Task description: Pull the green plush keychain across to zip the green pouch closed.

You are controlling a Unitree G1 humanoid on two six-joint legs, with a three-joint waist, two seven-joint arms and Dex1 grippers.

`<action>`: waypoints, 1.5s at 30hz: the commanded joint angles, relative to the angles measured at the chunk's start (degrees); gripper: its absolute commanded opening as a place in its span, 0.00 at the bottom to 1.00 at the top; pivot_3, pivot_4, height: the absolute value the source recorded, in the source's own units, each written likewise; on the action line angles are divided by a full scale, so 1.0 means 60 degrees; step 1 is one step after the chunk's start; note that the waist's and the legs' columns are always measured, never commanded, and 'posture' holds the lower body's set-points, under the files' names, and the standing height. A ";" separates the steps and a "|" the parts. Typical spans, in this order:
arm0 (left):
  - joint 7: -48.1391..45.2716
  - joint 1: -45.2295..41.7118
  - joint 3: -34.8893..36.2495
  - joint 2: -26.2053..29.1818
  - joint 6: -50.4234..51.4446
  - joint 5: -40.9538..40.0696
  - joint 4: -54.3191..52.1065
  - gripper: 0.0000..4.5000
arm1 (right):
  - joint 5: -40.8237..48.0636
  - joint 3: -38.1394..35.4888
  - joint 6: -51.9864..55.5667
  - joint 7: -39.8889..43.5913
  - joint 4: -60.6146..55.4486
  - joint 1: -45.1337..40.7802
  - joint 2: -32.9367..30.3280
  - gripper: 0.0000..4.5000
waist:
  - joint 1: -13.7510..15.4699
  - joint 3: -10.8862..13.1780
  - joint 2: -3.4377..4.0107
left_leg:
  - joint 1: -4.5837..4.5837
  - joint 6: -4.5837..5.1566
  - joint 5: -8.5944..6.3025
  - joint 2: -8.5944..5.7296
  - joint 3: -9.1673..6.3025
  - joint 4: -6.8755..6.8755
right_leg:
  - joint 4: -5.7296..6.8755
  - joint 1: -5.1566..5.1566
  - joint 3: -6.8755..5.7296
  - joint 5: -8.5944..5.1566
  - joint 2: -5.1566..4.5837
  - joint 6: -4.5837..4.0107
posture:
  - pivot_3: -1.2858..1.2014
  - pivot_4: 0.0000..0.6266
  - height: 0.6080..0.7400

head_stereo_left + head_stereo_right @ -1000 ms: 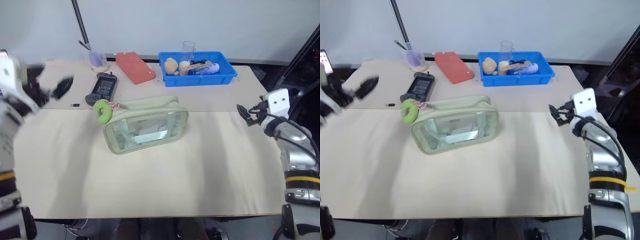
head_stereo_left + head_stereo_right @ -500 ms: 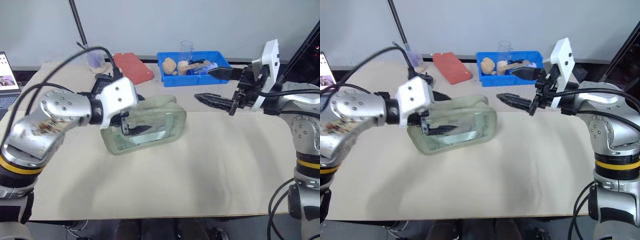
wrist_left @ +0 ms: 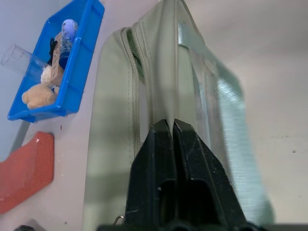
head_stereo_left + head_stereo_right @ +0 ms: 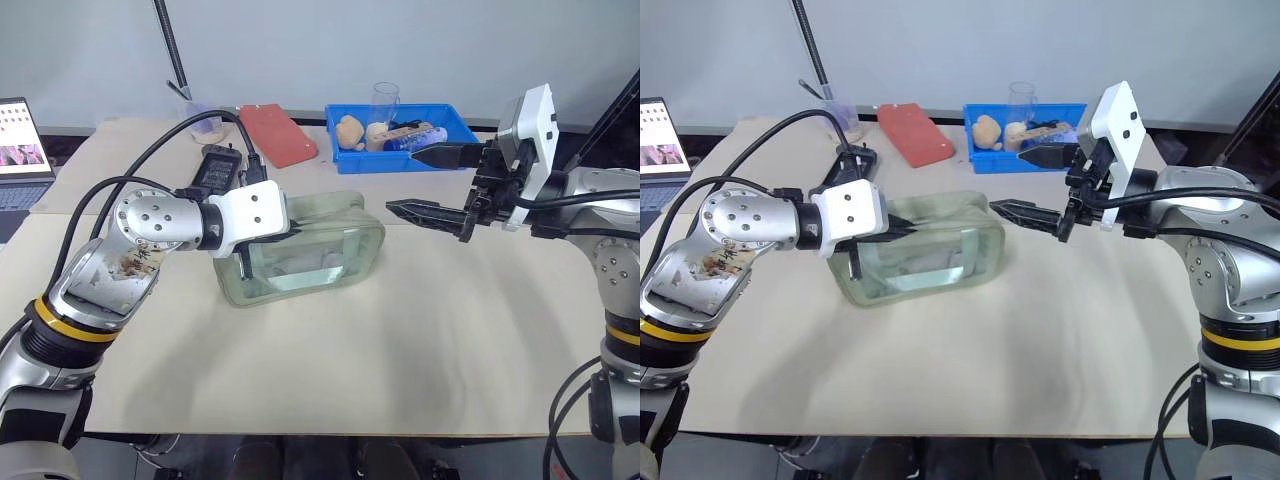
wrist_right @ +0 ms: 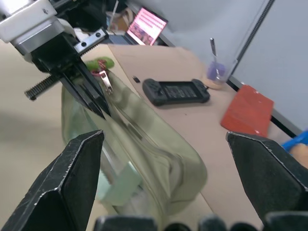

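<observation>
The pale green pouch [image 4: 318,252] lies on the table's middle, its clear side panel facing me. My left gripper [image 4: 288,232] is shut on a fold of fabric along the pouch's top, near its left end; the pinched fold rises from between the fingertips [image 3: 162,128] in the left wrist view. The green plush keychain [image 5: 99,63] peeks out just behind the left gripper at that same end of the pouch. My right gripper [image 4: 402,182] hovers open in the air off the pouch's right end, pointing at it and touching nothing.
A blue bin [image 4: 455,135] with small toys and a clear cup stands at the back right. A red case [image 4: 278,133], a black game controller [image 4: 215,165] and a small cup [image 4: 205,122] lie behind the pouch. A laptop [image 4: 20,125] sits far left.
My left arm swung in from the left to the pouch and its fingers closed on the top fabric. My right arm rose and came in toward the pouch, staying open.
</observation>
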 commanded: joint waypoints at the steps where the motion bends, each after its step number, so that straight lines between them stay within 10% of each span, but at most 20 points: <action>1: -0.0558 -0.0387 0.0104 -0.0321 -0.1379 0.0183 0.0383 0.01 | 0.0014 -0.0157 0.0020 0.0262 -0.0235 -0.0015 -0.0427 1.00 | 0.0032 0.0000 0.0000 | -0.0001 0.0000 0.0000 -0.0001 -0.0001 0.0001 | 0.0000 0.0001 0.0000 0.0000 -0.0001 0.0000 | 0.52 0.24 1.00; 16: -0.2608 -0.0543 0.0471 -0.0874 -0.4098 0.0090 0.1974 0.01 | 0.0568 -0.0418 0.0327 0.1100 -0.0804 0.0982 -0.1166 1.00 | 0.0029 0.0000 0.0000 | -0.0006 0.0004 -0.0001 0.0000 -0.0001 0.0008 | 0.0002 -0.0001 0.0000 -0.0001 -0.0002 0.0003 | 0.52 0.24 1.00; 26: -0.2509 -0.1286 0.1446 -0.1511 -0.1924 -0.1573 0.0986 0.96 | -0.0987 0.0442 -0.0879 0.0500 -0.0851 0.1873 -0.0772 1.00 | -0.0006 0.0000 0.0000 | -0.0013 0.0004 -0.0001 -0.0001 -0.0007 0.0023 | 0.0005 0.0000 0.0001 0.0006 0.0001 0.0058 | 0.52 0.24 1.00; 28: -0.2655 -0.1379 0.1642 -0.1478 -0.0882 -0.2466 0.0363 0.99 | -0.1287 0.0753 -0.1111 0.0322 -0.0556 0.1716 -0.0416 1.00 | -0.0038 0.0000 0.0000 | -0.0012 0.0004 -0.0001 -0.0002 -0.0010 0.0022 | 0.0006 0.0000 0.0001 -0.0011 0.0002 0.0104 | 0.52 0.24 1.00; 41: -0.2222 -0.0707 0.2217 -0.0648 0.1316 -0.3631 -0.0943 1.00 | -0.2123 0.1401 -0.2002 0.0582 0.0400 0.1435 0.0472 0.04 | -0.0019 0.0000 0.0000 | -0.0006 0.0004 0.0000 -0.0002 -0.0021 0.0024 | 0.0015 0.0007 0.0001 -0.0007 0.0012 0.0108 | 0.52 0.24 1.00; 45: -0.1531 -0.0569 0.3214 -0.0125 0.2343 -0.3940 -0.0340 1.00 | -0.1958 0.1208 -0.1835 0.0689 0.0183 0.1360 0.0381 0.01 | -0.0028 0.0000 0.0000 | -0.0004 0.0004 0.0000 0.0002 -0.0024 0.0023 | 0.0020 0.0004 0.0001 -0.0006 0.0017 0.0113 | 0.52 0.24 1.00</action>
